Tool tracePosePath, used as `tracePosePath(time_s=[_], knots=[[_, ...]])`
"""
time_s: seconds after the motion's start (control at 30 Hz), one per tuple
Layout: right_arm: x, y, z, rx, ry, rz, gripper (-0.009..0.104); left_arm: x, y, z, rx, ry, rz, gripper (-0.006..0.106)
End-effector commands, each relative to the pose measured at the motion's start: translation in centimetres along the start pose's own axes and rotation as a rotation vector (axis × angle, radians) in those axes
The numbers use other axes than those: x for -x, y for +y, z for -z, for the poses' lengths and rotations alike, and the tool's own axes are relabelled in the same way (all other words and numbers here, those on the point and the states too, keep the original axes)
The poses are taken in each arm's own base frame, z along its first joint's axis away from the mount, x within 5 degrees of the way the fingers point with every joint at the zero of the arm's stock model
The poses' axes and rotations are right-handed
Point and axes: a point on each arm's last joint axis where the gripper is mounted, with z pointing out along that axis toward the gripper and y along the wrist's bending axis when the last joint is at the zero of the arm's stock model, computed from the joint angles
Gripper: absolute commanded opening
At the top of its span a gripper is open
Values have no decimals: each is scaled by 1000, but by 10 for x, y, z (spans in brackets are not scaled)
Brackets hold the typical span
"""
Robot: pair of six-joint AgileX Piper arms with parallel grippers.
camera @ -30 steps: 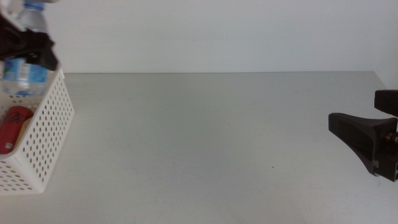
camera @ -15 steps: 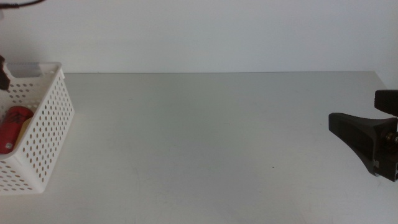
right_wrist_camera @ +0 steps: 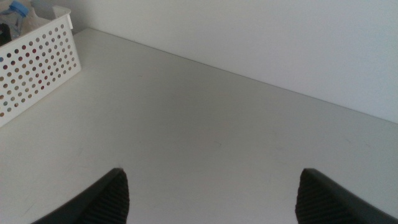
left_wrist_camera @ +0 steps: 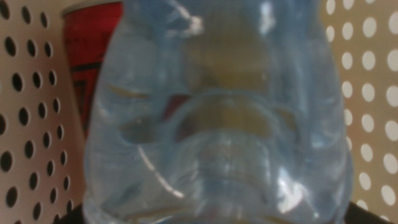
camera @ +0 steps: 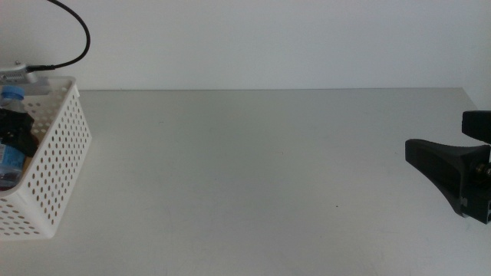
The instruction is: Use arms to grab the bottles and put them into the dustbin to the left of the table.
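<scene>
The left gripper (camera: 14, 132) is seen only as a dark shape at the far left edge of the middle view; its jaws are hidden, and their spread cannot be judged. The right gripper (right_wrist_camera: 211, 193) is held high at the right side, level, jaws spread wide apart with nothing between the fingers (right_wrist_camera: 102, 199).

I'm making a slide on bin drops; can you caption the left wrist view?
Water bottle fills the left wrist view inside the perforated white dustbin, a red can behind it.
</scene>
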Motion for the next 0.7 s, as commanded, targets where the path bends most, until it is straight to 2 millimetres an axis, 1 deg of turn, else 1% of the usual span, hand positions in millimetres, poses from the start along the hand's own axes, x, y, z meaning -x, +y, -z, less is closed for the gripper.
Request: tracePosePath(time_s=[0.0, 0.03, 0.17, 0.2, 0.3, 0.37, 0.47, 0.53, 0.67], knots=[[15, 0, 5, -1, -97, 18, 71, 9, -6, 30, 0, -109, -22, 39], [15, 0, 5, -1, -97, 18, 71, 9, -6, 30, -4, -111, -28, 46], [15, 0, 5, -1, -97, 18, 71, 8, -9, 32, -24, -95, -29, 90], [15, 0, 5, -1, -97, 18, 71, 7, -11, 33, -43, -83, -14, 94], [15, 0, 5, -1, -97, 18, 71, 5, -20, 42, -99, -83, -2, 94], [15, 0, 5, -1, -97, 18, 71, 5, -27, 55, -105, -108, -13, 94], [15, 0, 5, -1, -97, 18, 71, 5, -41, 78, -97, -163, -44, 94], [15, 0, 5, -1, -97, 18, 71, 3, -54, 95, -105, -201, -63, 94], [15, 0, 5, -1, -97, 18, 71, -1, -95, 133, -153, -305, -108, 94]])
